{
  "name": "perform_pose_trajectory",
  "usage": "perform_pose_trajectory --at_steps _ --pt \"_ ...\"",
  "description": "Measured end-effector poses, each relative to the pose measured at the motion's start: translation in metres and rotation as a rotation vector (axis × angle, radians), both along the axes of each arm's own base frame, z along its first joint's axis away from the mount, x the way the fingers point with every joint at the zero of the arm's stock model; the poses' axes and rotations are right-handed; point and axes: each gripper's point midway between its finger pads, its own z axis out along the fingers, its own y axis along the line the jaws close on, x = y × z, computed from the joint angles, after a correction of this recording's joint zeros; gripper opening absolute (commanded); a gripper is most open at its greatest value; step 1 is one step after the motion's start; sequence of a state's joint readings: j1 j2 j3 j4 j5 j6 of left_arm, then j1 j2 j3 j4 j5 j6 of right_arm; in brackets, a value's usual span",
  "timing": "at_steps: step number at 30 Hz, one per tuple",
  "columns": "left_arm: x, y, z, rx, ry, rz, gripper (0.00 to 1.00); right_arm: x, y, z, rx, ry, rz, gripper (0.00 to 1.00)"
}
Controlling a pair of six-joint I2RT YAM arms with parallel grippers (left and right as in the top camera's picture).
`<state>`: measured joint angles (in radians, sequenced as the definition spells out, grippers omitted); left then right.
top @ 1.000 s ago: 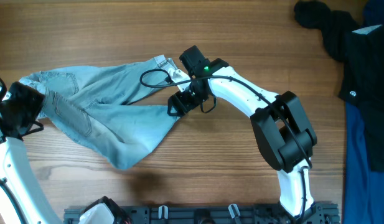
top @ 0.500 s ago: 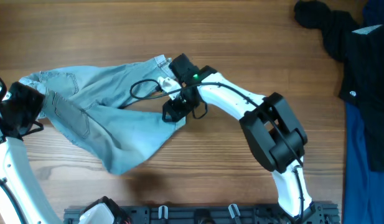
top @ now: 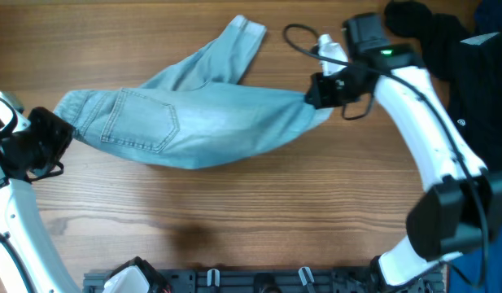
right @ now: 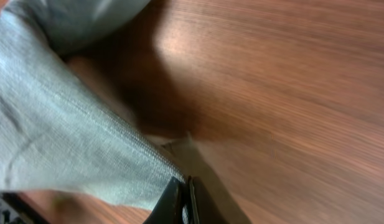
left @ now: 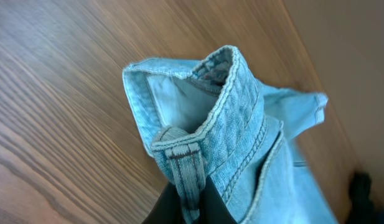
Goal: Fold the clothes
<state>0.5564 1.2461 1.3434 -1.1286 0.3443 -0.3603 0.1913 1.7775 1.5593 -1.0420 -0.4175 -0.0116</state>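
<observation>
Right gripper (top: pixel 312 94) is pinched tight on one end of the denim shorts (top: pixel 210 122), which stretch from it leftward to the left gripper (top: pixel 62 137), clamped on the waistband (left: pixel 235 115) at a belt loop (left: pixel 182 168). The faded twill looks soft yet weighty and will likely sag mid-span. Thick stitched seams offer the surest holds above the wooden table (top: pixel 234 232).
</observation>
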Motion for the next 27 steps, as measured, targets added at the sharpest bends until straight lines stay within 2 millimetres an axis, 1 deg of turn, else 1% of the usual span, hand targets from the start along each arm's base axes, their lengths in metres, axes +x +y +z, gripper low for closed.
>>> perform_pose_trajectory --at_steps 2,3,4,6,7,8,10,11,12,13,14,15,17,19,20,21,23,24,25,26,27 --pt "0.003 -0.01 0.001 0.008 -0.007 -0.062 0.04 -0.003 -0.003 0.007 -0.002 -0.018 0.016 0.04" --pt "0.006 -0.018 0.001 0.018 -0.011 -0.106 0.04 0.001 0.001 0.009 0.004 -0.047 0.03 0.04" --pt "0.011 -0.028 0.002 0.035 -0.021 -0.162 0.04 0.007 0.006 0.012 0.016 -0.08 0.046 0.04" --pt "0.019 -0.044 0.004 0.071 -0.04 -0.249 0.04 0.025 0.025 0.022 0.059 -0.178 0.078 0.04" --pt "0.02 -0.048 0.004 0.08 -0.041 -0.27 0.04 0.027 0.031 0.021 0.07 -0.186 0.088 0.04" --pt "0.023 -0.056 0.002 0.114 -0.029 -0.309 0.04 0.034 0.042 0.019 0.09 -0.206 0.096 0.04" --pt "0.027 -0.066 -0.003 0.151 -0.006 -0.356 0.04 0.048 0.057 0.004 0.112 -0.216 0.097 0.04" --pt "0.029 -0.07 -0.007 0.163 0.01 -0.374 0.04 0.057 0.062 -0.007 0.121 -0.211 0.086 0.04" --pt "0.034 -0.076 -0.014 0.173 0.028 -0.4 0.04 0.065 0.064 -0.017 0.129 -0.21 0.075 0.04" --pt "0.039 -0.081 -0.021 0.172 0.05 -0.424 0.04 0.072 0.068 -0.033 0.144 -0.189 0.065 0.04" --pt "0.042 -0.085 -0.032 0.173 0.086 -0.444 0.04 0.074 0.07 -0.044 0.151 -0.169 0.061 0.04" --pt "0.043 -0.087 -0.038 0.171 0.105 -0.453 0.04 0.072 0.07 -0.05 0.154 -0.148 0.057 0.04" --pt "0.044 -0.085 -0.043 0.185 0.131 -0.451 0.04 0.071 0.073 -0.048 0.176 -0.142 0.062 0.04" --pt "0.044 -0.083 -0.043 0.196 0.135 -0.446 0.04 0.067 0.077 -0.044 0.216 -0.126 0.079 0.04" --pt "0.043 -0.082 -0.044 0.199 0.139 -0.445 0.04 0.059 0.077 -0.045 0.219 -0.091 0.08 0.04" --pt "0.042 -0.082 -0.044 0.2 0.146 -0.444 0.04 0.044 0.072 -0.045 0.204 -0.029 0.076 0.04" --pt "0.04 -0.082 -0.045 0.201 0.153 -0.443 0.04 0.014 0.056 -0.036 0.143 0.063 0.054 0.04" --pt "0.041 -0.081 -0.045 0.202 0.152 -0.442 0.04 -0.008 0.043 -0.02 0.095 0.097 0.04 0.04" --pt "0.041 -0.081 -0.045 0.203 0.148 -0.442 0.04 -0.013 0.041 -0.014 0.086 0.096 0.04 0.04" --pt "0.044 -0.081 -0.044 0.207 0.138 -0.441 0.04 -0.027 0.033 0.013 0.069 0.058 0.039 0.04" --pt "0.046 -0.081 -0.043 0.21 0.129 -0.44 0.04 -0.031 0.031 0.02 0.064 0.048 0.039 0.04"
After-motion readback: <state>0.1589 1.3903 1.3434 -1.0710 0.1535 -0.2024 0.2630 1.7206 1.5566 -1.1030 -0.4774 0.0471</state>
